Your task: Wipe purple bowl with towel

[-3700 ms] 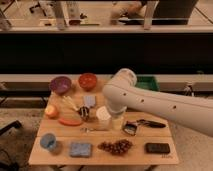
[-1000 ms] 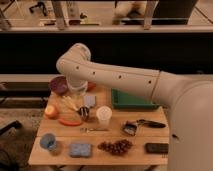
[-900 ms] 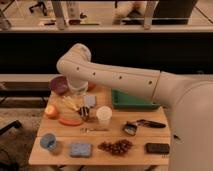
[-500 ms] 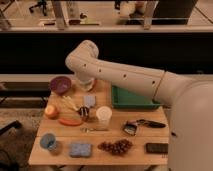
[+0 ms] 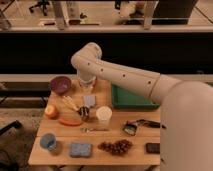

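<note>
The purple bowl (image 5: 60, 84) sits at the back left corner of the wooden table (image 5: 135, 142). The towel (image 5: 89, 100), a small pale grey-blue square, lies flat on the table to the right of the bowl and just behind the white cup (image 5: 104, 115). My gripper (image 5: 86, 83) hangs from the arm's end at the table's back edge, just right of the purple bowl and above and behind the towel. It holds nothing that I can see. The red-orange bowl is hidden behind the gripper.
A green tray (image 5: 132, 98) lies at the back right. An apple (image 5: 51, 111), banana (image 5: 70, 103), carrot (image 5: 70, 121) and small can (image 5: 84, 112) are on the left. A blue sponge (image 5: 80, 149), blue cup (image 5: 48, 142), grapes (image 5: 116, 146) and a black block (image 5: 152, 148) line the front.
The arm has swung right and back, off the purple bowl, which now shows whole. The gripper now hangs beside the bowl's right rim. The towel has not moved.
</note>
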Controlling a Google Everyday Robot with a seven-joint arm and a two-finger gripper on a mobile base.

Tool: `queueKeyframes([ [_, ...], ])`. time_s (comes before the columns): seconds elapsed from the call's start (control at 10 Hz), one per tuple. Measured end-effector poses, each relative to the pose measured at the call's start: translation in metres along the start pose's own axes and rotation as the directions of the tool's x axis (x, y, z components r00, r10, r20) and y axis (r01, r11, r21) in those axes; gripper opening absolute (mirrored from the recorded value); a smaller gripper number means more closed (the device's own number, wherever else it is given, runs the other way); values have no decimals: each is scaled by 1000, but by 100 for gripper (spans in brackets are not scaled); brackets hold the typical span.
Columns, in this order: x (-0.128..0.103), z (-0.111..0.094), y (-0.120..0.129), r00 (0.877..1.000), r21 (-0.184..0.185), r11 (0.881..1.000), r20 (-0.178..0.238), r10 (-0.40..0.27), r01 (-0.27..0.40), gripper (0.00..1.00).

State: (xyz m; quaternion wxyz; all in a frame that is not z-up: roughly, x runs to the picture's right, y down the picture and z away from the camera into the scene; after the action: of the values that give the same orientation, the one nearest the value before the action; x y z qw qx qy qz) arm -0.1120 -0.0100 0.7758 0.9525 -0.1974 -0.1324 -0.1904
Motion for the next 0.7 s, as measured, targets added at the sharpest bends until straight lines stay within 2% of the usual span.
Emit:
queueKeyframes([
  [0.3,0,21,-4,998,58,996,6,-69,69,80],
  [0.5,4,35,-10,993,68,992,26,-111,109,80],
  [0.7,11,50,-13,986,61,986,49,-161,158,80],
])
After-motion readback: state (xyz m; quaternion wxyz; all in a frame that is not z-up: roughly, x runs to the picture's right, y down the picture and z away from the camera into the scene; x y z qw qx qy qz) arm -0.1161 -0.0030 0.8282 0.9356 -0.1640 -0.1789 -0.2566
